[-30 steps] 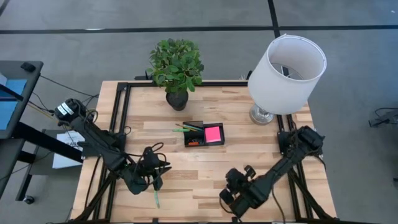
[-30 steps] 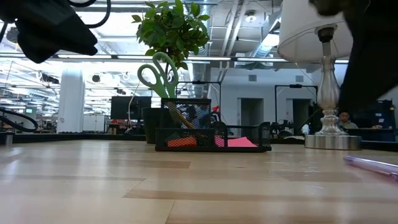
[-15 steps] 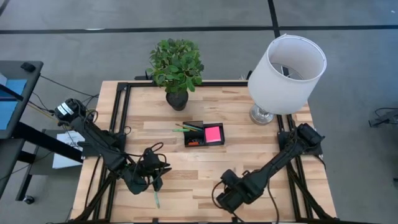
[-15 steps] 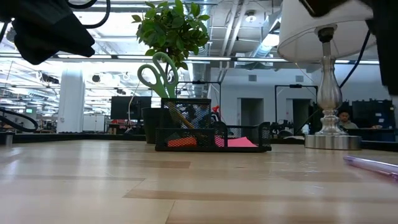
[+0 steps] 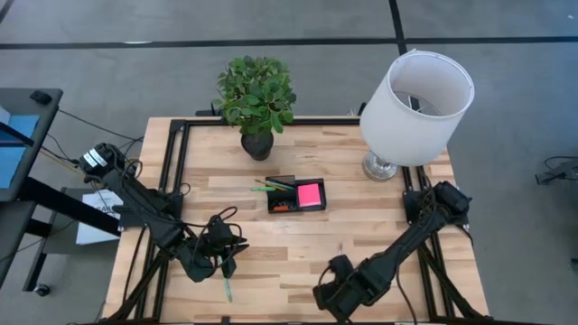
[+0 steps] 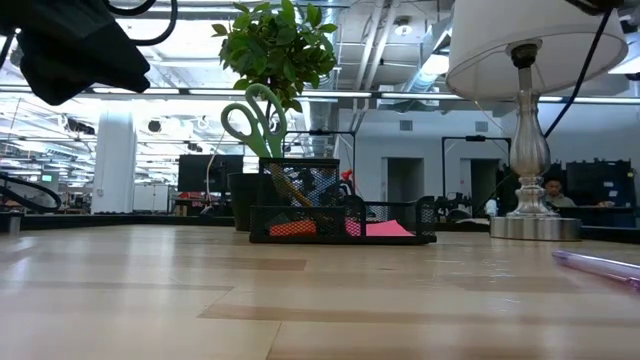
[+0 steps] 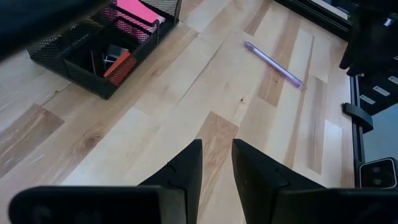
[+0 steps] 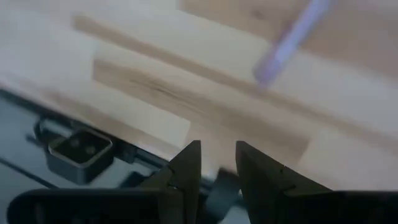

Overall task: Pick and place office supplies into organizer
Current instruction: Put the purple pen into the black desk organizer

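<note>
The black mesh organizer [image 5: 282,195] [image 6: 300,222] [image 7: 93,81] stands mid-table, holding the pink sticky-note pad [image 5: 310,193], green-handled scissors [image 6: 255,120] upright, pens and small red bits. A teal pen [image 5: 227,289] lies flat near the table's near edge. A purple pen [image 7: 273,62] [image 6: 600,265] [image 8: 289,40] also lies flat on the wood. My left gripper [image 5: 224,262] [image 7: 216,155] hovers part open just beyond the teal pen. My right gripper [image 5: 327,293] [image 8: 217,155] is part open, low over the near edge, short of the purple pen.
A potted plant [image 5: 256,95] stands at the far edge behind the organizer. A white-shaded lamp [image 5: 415,104] stands at the far right. Black frame rails [image 5: 176,171] run along the table's sides. Bare wood lies between the organizer and the near edge.
My right arm has swung toward the table's near edge and a little to the left, passing out of the low view. The left arm and all objects have kept still.
</note>
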Controlling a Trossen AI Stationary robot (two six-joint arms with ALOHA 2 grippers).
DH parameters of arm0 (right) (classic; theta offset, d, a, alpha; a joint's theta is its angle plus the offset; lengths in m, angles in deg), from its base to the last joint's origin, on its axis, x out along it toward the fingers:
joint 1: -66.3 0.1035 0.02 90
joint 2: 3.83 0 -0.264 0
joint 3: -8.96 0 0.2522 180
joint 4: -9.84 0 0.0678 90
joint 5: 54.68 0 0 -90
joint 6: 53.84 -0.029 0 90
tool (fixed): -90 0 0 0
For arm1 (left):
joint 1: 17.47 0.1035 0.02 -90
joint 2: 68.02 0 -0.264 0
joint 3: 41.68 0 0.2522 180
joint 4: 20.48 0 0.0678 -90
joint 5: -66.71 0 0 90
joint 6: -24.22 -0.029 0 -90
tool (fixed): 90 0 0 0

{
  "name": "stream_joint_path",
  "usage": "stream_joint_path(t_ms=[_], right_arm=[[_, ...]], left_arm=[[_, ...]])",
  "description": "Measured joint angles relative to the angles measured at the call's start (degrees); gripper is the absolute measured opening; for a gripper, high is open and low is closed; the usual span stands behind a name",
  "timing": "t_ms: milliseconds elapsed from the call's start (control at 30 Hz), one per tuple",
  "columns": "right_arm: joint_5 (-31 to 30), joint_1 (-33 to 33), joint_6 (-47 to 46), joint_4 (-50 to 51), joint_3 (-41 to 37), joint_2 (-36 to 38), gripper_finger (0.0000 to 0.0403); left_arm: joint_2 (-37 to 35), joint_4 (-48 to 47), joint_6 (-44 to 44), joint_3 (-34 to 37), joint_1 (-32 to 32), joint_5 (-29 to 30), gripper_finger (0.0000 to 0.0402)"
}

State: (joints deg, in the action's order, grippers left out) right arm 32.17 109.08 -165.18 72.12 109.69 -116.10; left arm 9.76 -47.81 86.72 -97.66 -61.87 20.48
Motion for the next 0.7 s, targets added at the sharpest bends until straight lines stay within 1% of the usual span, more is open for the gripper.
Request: stream_joint_path(t_ms=[133,200,433,567,700], right_arm=[[3.68,0.33,-15.83,-0.9,-0.01,0.0,0.0095],[4.53,0.31,-19.23,-1.45,-0.01,0.0,0.0095],[5.13,-2.24,-16.03,2.51,-0.03,0.0,0.0095],[12.16,-4.27,-17.04,2.01,-0.05,-0.61,0.0095],[14.59,-6.15,-17.12,1.39,0.03,-1.33,0.0095]], left_arm=[[0.0,-0.02,0.02,0.0,0.0,0.0,0.008],[0.0,0.0,0.02,0.0,0.0,0.0,0.008],[0.0,0.0,0.04,-0.02,0.0,0.02,0.008],[0.0,0.0,0.04,-0.02,0.0,0.04,0.008],[0.0,0.0,0.06,-0.02,0.0,0.04,0.008]])
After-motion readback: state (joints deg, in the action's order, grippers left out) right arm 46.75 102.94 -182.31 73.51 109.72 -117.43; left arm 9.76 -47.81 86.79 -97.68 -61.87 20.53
